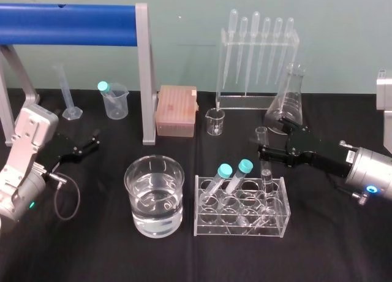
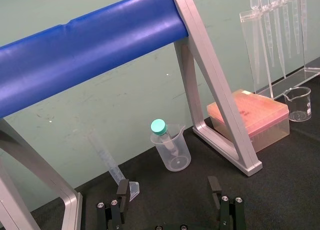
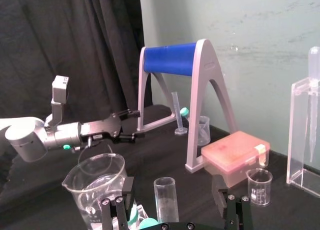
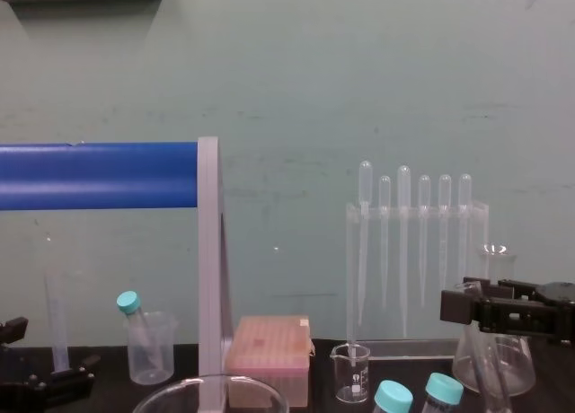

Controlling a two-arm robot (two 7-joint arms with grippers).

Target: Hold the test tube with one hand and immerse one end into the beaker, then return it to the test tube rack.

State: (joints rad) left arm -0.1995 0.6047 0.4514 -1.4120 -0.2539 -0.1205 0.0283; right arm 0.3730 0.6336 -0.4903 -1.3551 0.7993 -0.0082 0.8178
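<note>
The test tube (image 1: pixel 266 175), a slim clear glass tube with an open lipped rim, is seen right of centre in the head view. It is stood nearly upright at the right end of the clear rack (image 1: pixel 199 216). The beaker (image 1: pixel 154 196), a wide clear glass vessel, is set upright at lower centre-left, just beside the rack, and is roughly half filled with clear liquid.

The right gripper (image 1: pixel 267 142) is extended forward, fingers spread apart; the left gripper (image 1: pixel 95 140) is parked at the left, fingers likewise spread.
</note>
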